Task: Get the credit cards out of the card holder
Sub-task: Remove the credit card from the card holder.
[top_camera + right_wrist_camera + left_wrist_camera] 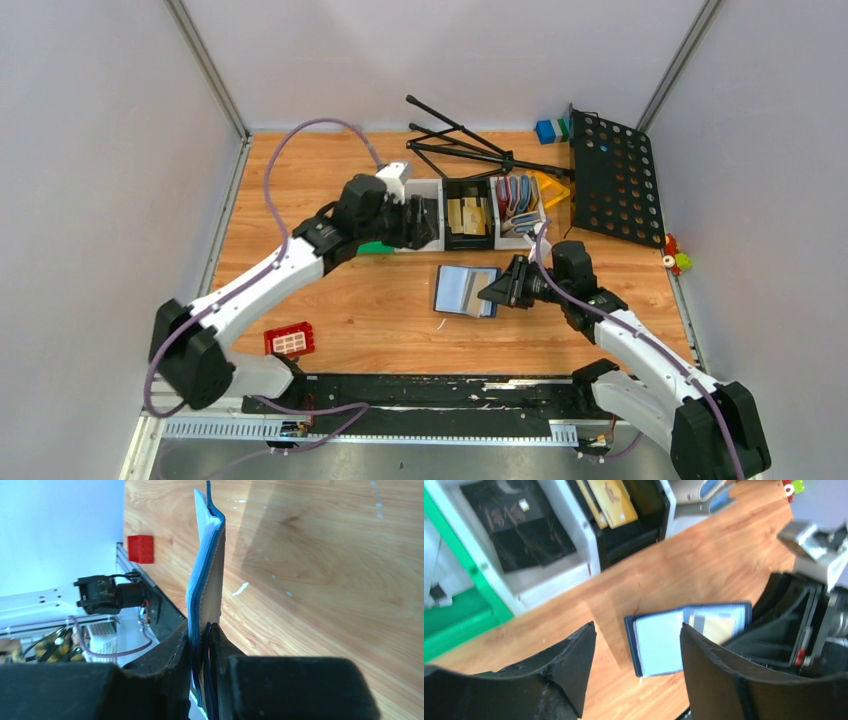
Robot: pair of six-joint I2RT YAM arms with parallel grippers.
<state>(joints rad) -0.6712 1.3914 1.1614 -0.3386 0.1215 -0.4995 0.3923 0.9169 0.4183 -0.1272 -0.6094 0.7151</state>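
Card holder [462, 290], navy-blue bifold: is spread open near the middle of the wooden surface [380, 310], pale pocketed inside turned upward. Its right edge is clamped between the fingers of the right tool [510, 286]; in the right wrist view the holder is seen edge-on, pinched tightly between both pads. A tan card [716, 628] is seen in the right-hand pocket, partly covered by the right tool. Left tool [418, 224]: is held at the front of the row of bins, well apart from the holder, jaws spread wide and nothing gripped between the fingers [574, 670]. White bin [546, 589]: is placed second from the left in the row and is stocked with dark cards [519, 525]. Black bin [468, 238]: is set just beside it and is stocked with gold cards [467, 213]. Fourth bin [512, 240]: is filled with red, blue and grey holders [515, 195] stood upright together. Green bin [459, 612]: is seen beside the white bin. Red block [289, 340]: is placed near the front left of the surface, apart from everything else. Black perforated panel [615, 180] and black tripod legs [455, 140]: are laid at the back right.
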